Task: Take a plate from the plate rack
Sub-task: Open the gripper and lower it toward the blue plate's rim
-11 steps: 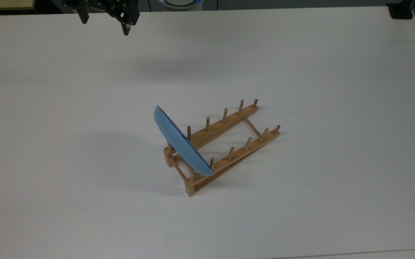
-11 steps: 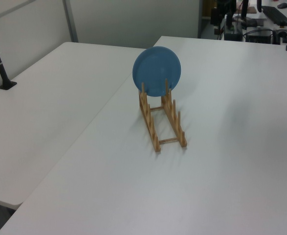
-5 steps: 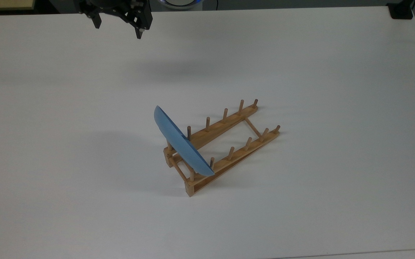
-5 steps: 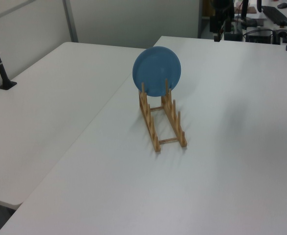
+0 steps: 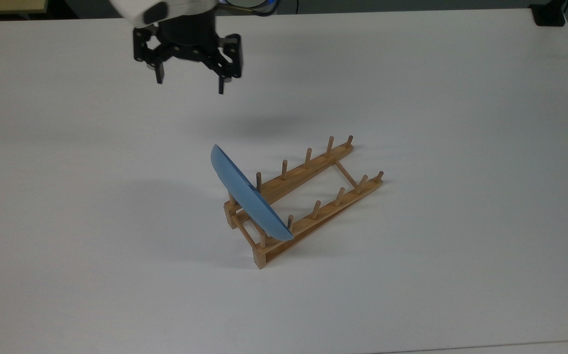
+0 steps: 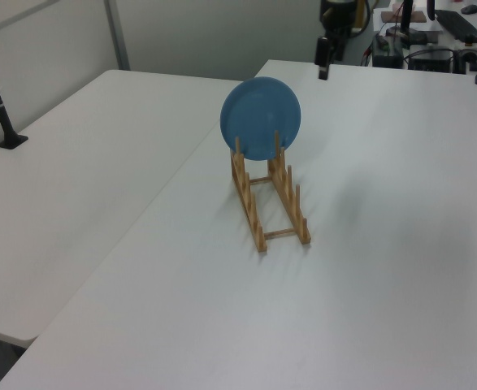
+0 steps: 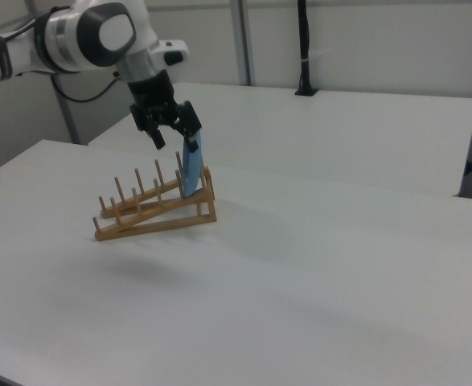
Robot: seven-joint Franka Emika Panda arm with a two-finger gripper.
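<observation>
Hand hangs in the air above the white surface, fingers spread apart, gripping nothing. Plate stands on edge between the pegs at 1 end of the plate rack, at the top view's left end. Hand well apart from plate, toward the top view's upper left.

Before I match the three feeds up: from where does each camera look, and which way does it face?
Top view: high, looking down on the table, rack, plate and open gripper.
Left view: raised, looking down across the table at a slant, facing the plate's round face; gripper behind.
Right view: opposite side, plate edge-on, arm in view.
All share plate and rack.
</observation>
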